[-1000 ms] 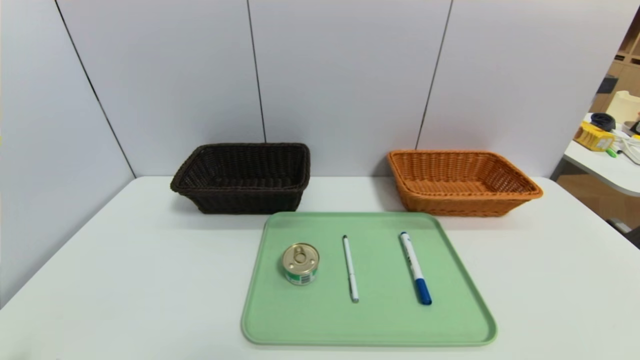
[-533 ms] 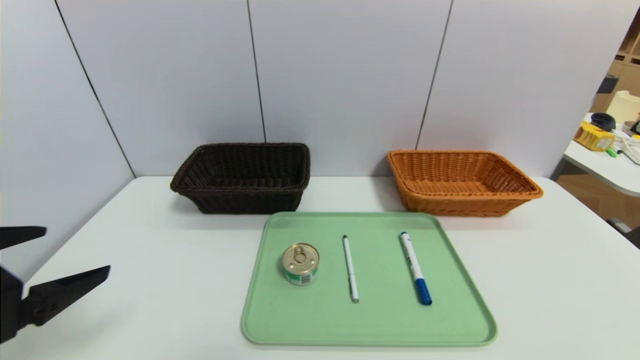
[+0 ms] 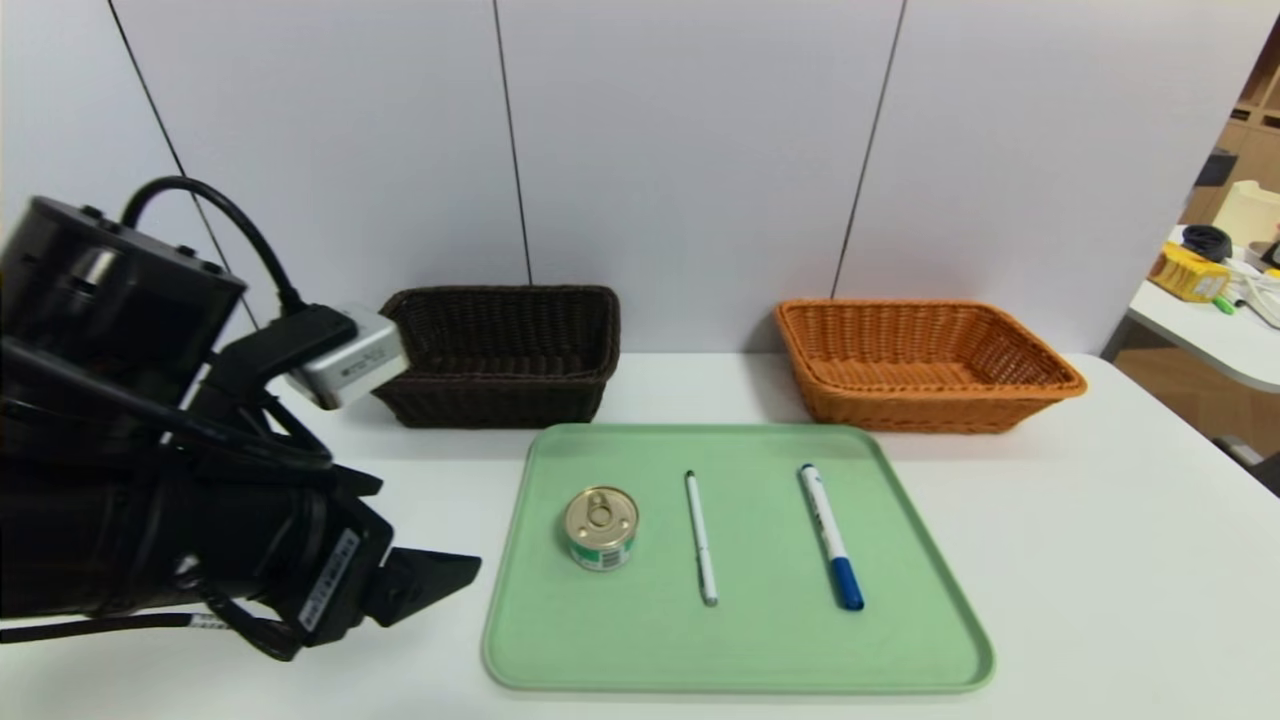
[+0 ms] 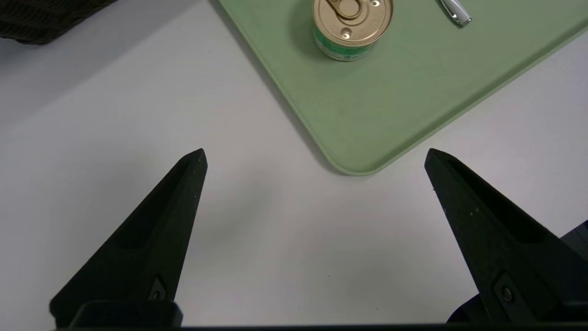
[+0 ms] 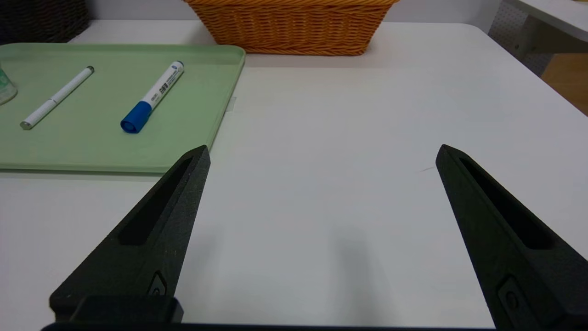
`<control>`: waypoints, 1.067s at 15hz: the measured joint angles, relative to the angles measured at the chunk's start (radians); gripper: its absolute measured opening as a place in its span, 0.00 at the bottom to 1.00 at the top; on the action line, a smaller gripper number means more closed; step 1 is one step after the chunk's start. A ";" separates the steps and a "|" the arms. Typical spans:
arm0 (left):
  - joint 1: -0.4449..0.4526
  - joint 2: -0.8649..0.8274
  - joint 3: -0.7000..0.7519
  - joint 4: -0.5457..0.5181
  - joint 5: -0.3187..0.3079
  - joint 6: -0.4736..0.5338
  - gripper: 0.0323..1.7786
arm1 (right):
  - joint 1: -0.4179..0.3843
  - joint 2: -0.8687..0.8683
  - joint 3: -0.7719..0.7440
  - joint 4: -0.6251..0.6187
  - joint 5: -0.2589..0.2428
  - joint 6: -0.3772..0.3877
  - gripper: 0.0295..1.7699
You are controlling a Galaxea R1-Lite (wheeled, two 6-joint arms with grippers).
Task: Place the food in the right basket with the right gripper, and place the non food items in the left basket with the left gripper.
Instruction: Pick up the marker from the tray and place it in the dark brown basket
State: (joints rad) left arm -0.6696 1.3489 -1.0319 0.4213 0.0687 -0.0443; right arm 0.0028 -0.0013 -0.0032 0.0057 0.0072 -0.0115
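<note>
While the left tool [image 4: 315,156] hangs over the bare tabletop [image 3: 1100,560] just off the near-left corner of the green tray [image 3: 640,650], its jaws stand wide and hold nothing. On the tray – tin can [image 3: 600,527] at left, thin white pen [image 3: 701,537] in the middle, blue-capped marker [image 3: 831,535] at right, all apart from each other. Dark brown basket [image 3: 500,355] and orange basket [image 3: 920,365] sit behind the tray, against the wall – nothing visible in either. Right tool [image 5: 321,154] is low over the tabletop to the tray's right, jaws wide, holding nothing
</note>
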 joint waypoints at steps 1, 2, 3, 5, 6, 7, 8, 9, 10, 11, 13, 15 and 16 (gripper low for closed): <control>-0.044 0.035 -0.018 0.001 0.027 -0.041 0.95 | 0.000 0.000 0.000 0.000 0.000 0.000 0.96; -0.091 0.072 -0.040 0.001 0.051 -0.089 0.95 | 0.000 0.000 0.000 0.000 0.000 0.000 0.96; -0.146 0.113 -0.068 0.003 0.082 -0.154 0.95 | 0.000 0.000 0.000 0.000 0.000 0.000 0.96; -0.241 0.198 -0.126 0.003 0.179 -0.293 0.95 | 0.000 0.000 0.000 0.000 0.000 0.000 0.96; -0.276 0.241 -0.157 0.003 0.237 -0.345 0.95 | 0.000 0.000 0.000 0.000 0.000 0.000 0.96; -0.304 0.282 -0.189 0.003 0.293 -0.382 0.95 | 0.000 0.000 0.000 0.000 0.000 0.000 0.96; -0.325 0.325 -0.225 0.002 0.339 -0.406 0.95 | 0.000 0.000 0.000 0.000 0.000 0.000 0.96; -0.338 0.361 -0.259 0.002 0.357 -0.416 0.95 | 0.000 0.000 0.000 0.000 0.000 0.000 0.96; -0.345 0.396 -0.295 0.002 0.364 -0.420 0.95 | 0.000 0.000 0.000 0.000 0.000 0.000 0.96; -0.351 0.428 -0.328 0.002 0.366 -0.421 0.95 | 0.000 0.000 0.000 0.000 0.000 0.000 0.96; -0.357 0.491 -0.397 0.003 0.367 -0.422 0.95 | 0.000 0.000 0.000 0.000 0.000 0.000 0.96; -0.360 0.550 -0.471 0.015 0.367 -0.422 0.95 | 0.000 0.000 0.000 0.000 0.000 0.000 0.96; -0.360 0.580 -0.508 0.028 0.366 -0.422 0.95 | 0.000 0.000 0.000 -0.001 0.000 0.000 0.96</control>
State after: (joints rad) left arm -1.0298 1.9291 -1.5400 0.4491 0.4349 -0.4660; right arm 0.0028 -0.0013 -0.0032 0.0051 0.0072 -0.0119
